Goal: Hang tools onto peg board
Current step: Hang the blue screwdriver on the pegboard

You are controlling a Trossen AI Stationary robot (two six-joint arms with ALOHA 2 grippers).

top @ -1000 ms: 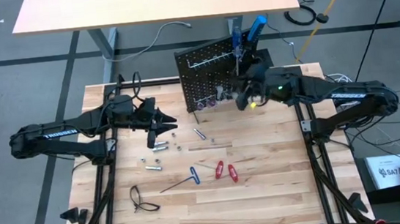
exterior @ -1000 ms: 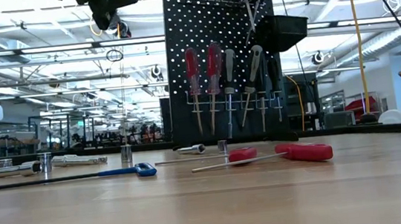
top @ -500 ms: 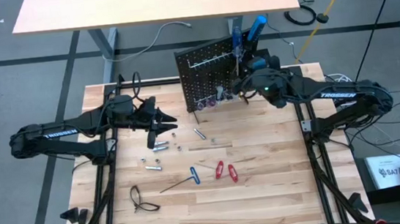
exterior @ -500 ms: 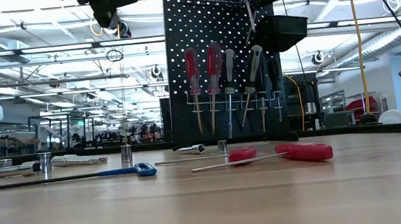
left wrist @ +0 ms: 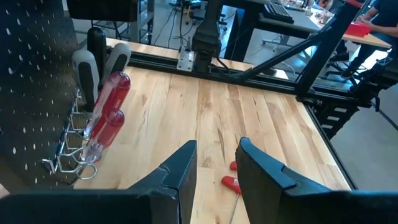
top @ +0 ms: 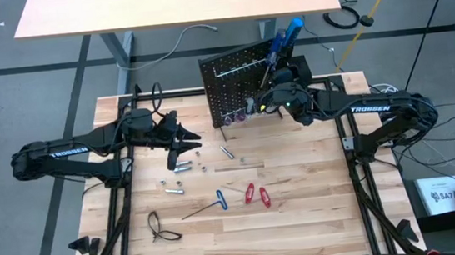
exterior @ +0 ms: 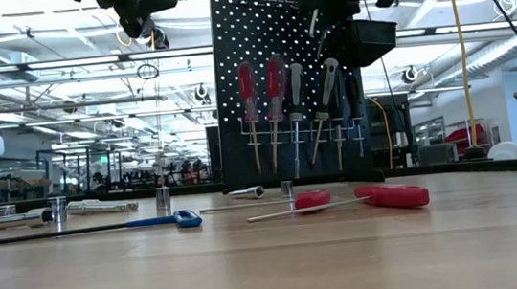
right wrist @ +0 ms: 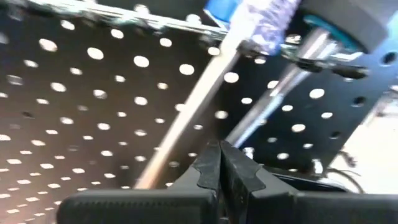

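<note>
Left gripper point(top: 181, 145), fingers slightly parted and empty, hovers left of centre over the wooden table point(top: 303, 221). At upper centre stands the black perforated peg board point(top: 236, 81); the right gripper point(top: 268, 98), pressed closed on nothing visible, reaches it beside a blue-handled screwdriver point(top: 284, 40).

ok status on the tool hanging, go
Right gripper at the peg board top rail, jaws shut, nothing visibly held. Left gripper waiting, open. Red T-handle keys and blue T-handle key lie unhung.
</note>
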